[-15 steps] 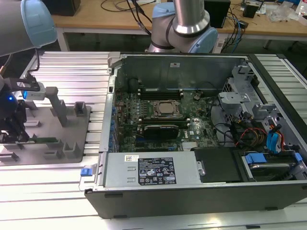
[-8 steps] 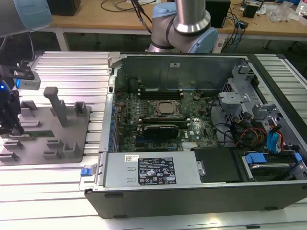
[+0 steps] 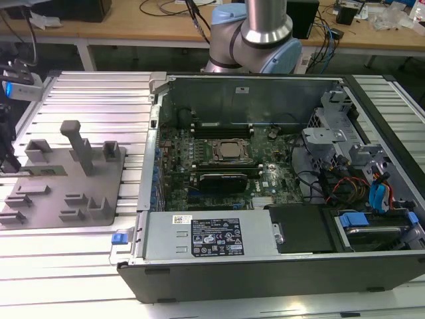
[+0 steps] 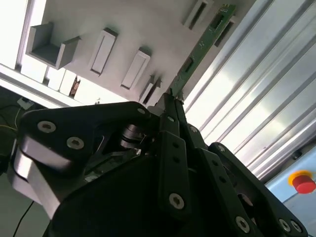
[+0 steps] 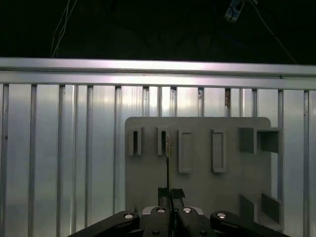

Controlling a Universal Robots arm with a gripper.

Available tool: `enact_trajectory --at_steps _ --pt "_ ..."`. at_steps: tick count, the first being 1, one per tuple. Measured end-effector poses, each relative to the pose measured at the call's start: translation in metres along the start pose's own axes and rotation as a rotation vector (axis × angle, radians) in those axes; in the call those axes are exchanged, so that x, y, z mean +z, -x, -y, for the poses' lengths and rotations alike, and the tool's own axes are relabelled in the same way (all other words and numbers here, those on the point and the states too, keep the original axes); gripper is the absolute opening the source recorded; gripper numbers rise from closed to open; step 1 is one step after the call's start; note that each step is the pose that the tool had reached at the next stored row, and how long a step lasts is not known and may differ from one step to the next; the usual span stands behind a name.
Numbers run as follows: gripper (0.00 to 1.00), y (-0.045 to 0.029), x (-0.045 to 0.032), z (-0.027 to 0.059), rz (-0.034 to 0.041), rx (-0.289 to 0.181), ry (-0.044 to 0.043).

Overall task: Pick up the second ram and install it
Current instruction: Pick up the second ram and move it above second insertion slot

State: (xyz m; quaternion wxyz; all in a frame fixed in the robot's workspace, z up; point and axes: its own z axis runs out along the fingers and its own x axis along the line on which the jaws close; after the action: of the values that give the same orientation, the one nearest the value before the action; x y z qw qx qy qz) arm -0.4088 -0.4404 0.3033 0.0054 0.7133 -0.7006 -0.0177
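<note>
One ram [image 4: 205, 42] in the claw [image 4: 168, 97]

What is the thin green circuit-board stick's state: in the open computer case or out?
Out: the black gripper grips the thin green circuit-board stick over the grey slotted holder plate.

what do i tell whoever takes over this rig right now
End effector: shut on one end of the ram.
Ram: held edge-on over the gray plate, near its slots. Whether it is fully clear of the plate I cannot tell.
Case: open, board exposed, to the exterior view's right of the plate.
Done: ram gripped.
Left: ram is not yet at the case and not yet installed.
</note>
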Motion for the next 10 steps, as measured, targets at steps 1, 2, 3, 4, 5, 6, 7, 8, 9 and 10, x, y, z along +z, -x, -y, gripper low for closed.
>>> enact_trajectory --at_steps 1,2,3,4,5,6,7,8,9,10 --pt "0.09 0.0001 -0.0054 -0.0002 -0.0003 0.0 0.0" --pt "0.09 0.0002 -0.0096 -0.0003 -0.0004 0.0 0.0" --pt "0.09 0.0003 -0.0124 -0.0004 -0.0004 0.0 0.0001" --pt "0.09 0.0003 -0.0153 -0.0005 -0.0003 0.0 -0.0001" --pt "0.09 0.0004 -0.0197 -0.0006 -0.0004 0.0 0.0001" --pt "0.09 0.0005 -0.0243 -0.0007 -0.0005 0.0 0.0" --pt "0.09 0.0005 -0.0266 -0.0008 -0.0004 0.0 0.0" --pt "0.09 0.0005 -0.0285 -0.0008 -0.0004 0.0 0.0" --pt "0.09 0.0006 -0.0333 -0.0009 -0.0006 0.0 0.0" --pt "0.09 0.0006 -0.0356 -0.0009 -0.0009 0.0 0.0"
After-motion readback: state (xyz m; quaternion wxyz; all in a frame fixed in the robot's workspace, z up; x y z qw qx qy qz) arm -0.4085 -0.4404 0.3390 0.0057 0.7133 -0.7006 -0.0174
